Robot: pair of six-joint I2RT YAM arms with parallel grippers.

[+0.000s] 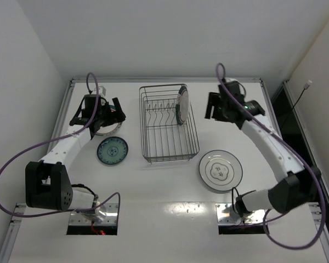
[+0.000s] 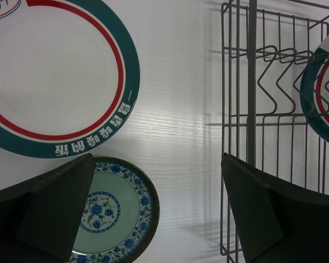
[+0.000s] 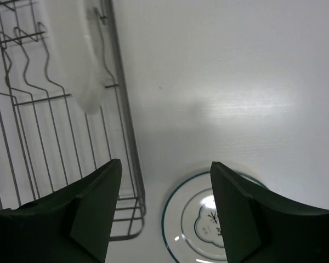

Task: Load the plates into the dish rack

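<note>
The dark wire dish rack [image 1: 170, 160] stands mid-table; it also shows in the left wrist view [image 2: 251, 82] and the right wrist view [image 3: 123, 120]. One green-red ringed plate [image 1: 182, 104] stands upright in its far right part [image 2: 321, 93]. The second ringed plate [image 2: 49, 71] lies flat left of the rack, mostly hidden under my left gripper [image 1: 98, 114] in the top view. The teal-blue plate [image 1: 112, 150] lies nearer [image 2: 118, 208]. The white flower plate [image 1: 220, 170] lies right of the rack [image 3: 194, 219]. My left gripper [image 2: 156, 159] is open and empty. My right gripper [image 1: 216, 107] is open and empty above the table, right of the rack [image 3: 164, 170].
The white table has a raised far edge [image 1: 164, 80] and walls close on both sides. Two cut-outs [image 1: 93, 222] sit at the near edge by the arm bases. Purple cables [image 1: 11, 170] loop off both arms.
</note>
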